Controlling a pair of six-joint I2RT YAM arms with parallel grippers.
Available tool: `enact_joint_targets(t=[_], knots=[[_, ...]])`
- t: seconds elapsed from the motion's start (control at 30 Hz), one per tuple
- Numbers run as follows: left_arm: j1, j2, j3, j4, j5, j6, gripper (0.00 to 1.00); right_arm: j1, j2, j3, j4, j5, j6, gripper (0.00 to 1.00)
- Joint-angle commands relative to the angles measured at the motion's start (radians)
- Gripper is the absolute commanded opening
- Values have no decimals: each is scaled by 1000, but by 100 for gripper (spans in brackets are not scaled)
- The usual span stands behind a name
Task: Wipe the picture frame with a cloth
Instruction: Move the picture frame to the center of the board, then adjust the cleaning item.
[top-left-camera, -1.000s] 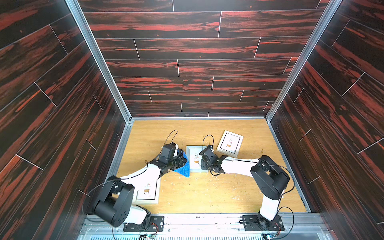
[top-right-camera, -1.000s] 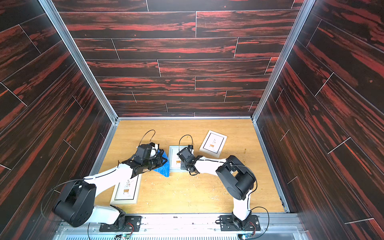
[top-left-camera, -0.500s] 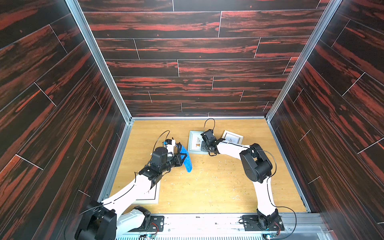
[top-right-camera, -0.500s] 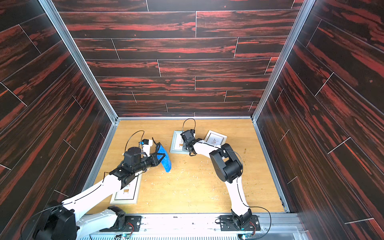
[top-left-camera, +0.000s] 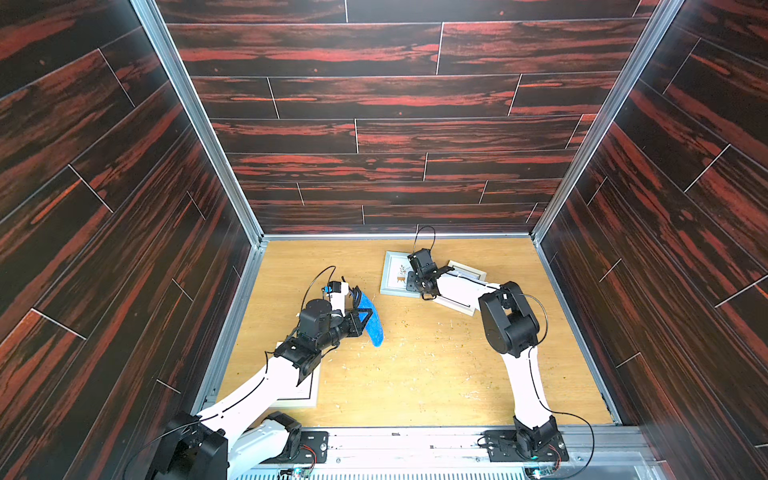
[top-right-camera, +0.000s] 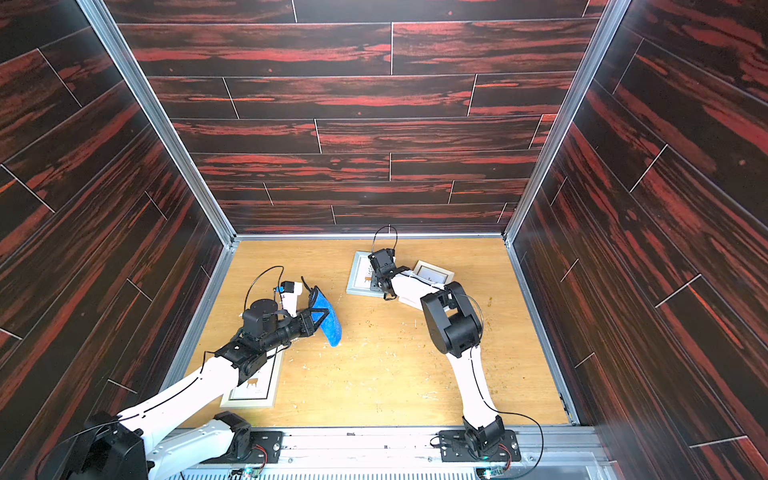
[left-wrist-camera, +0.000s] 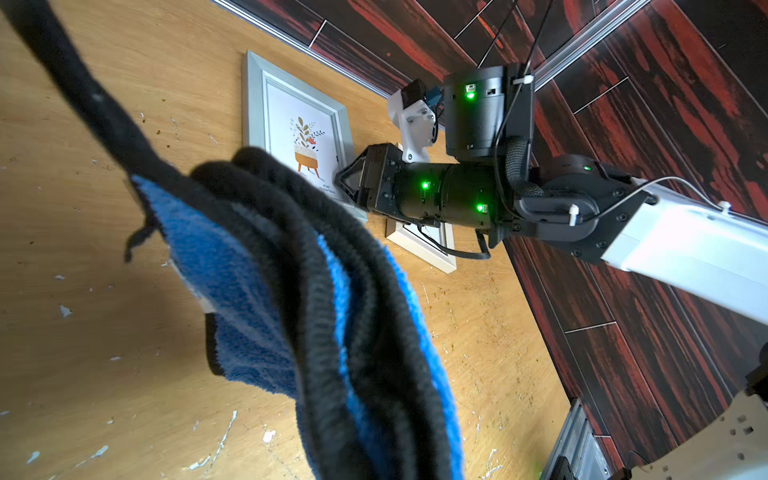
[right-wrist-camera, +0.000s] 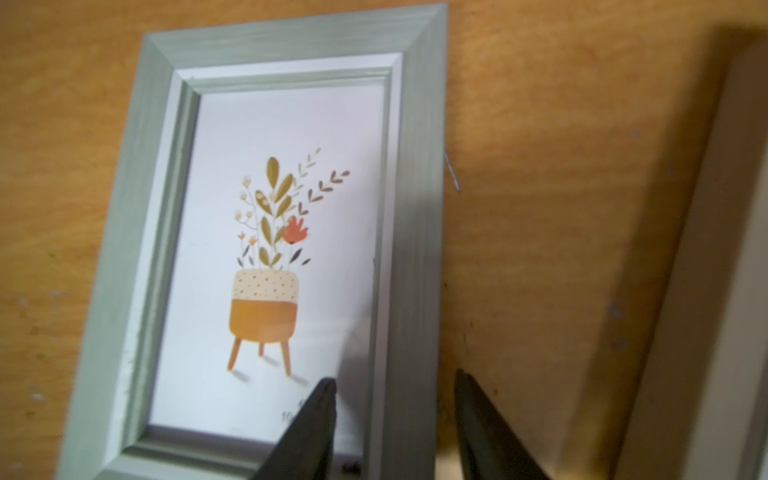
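A grey-green picture frame (top-left-camera: 394, 275) with a potted-plant print lies flat near the back wall, also seen close up in the right wrist view (right-wrist-camera: 266, 232). My right gripper (right-wrist-camera: 395, 380) is open, its fingers standing either side of the picture frame's side rail with gaps showing. In both top views my left gripper (top-left-camera: 360, 312) hangs above the middle left of the table, shut on the bunched blue cloth (top-left-camera: 372, 320) with black edging. The cloth (left-wrist-camera: 291, 316) hides the left fingers in the left wrist view.
A cream frame (top-left-camera: 468, 272) lies under the right arm at the back right, close beside the grey-green one. Another light frame (top-right-camera: 254, 388) lies at the front left under the left arm. Crumbs and pale scratches (top-left-camera: 415, 357) dot the wooden table; dark walls enclose three sides.
The right gripper carried the picture frame from the table's middle to the back and has now opened. The left arm lifted the cloth.
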Motion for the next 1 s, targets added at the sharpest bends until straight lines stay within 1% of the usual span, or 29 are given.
enact_joint_targets(t=[0.0,0.07,0.2,0.3,0.37,0.47,0.53,0.6,0.7,0.77,0.97], knots=[[5,8,9,50,28,19,0,3,-145,-41,23,-37,-39,58],[5,19,7,84,46,12,0,2,-231,-99,47,-64,-52,62],[5,41,-6,187,98,-4,0,3,-466,-298,132,-155,-62,66],[5,61,-22,295,134,-30,0,3,-657,-493,255,-284,-63,68],[6,86,-21,350,152,-54,0,3,-773,-624,349,-398,-62,69],[4,129,-9,438,199,-99,0,4,-902,-782,479,-566,-69,70],[2,153,-9,514,229,-137,0,8,-953,-857,559,-676,-95,71],[1,171,-2,564,260,-161,0,21,-991,-918,620,-752,-123,71],[-2,185,11,592,291,-176,0,37,-1028,-987,710,-842,-136,72],[-12,182,19,580,301,-168,0,44,-1039,-1011,764,-900,-139,72],[-66,142,45,452,299,-86,0,74,-1023,-998,780,-932,-168,73]])
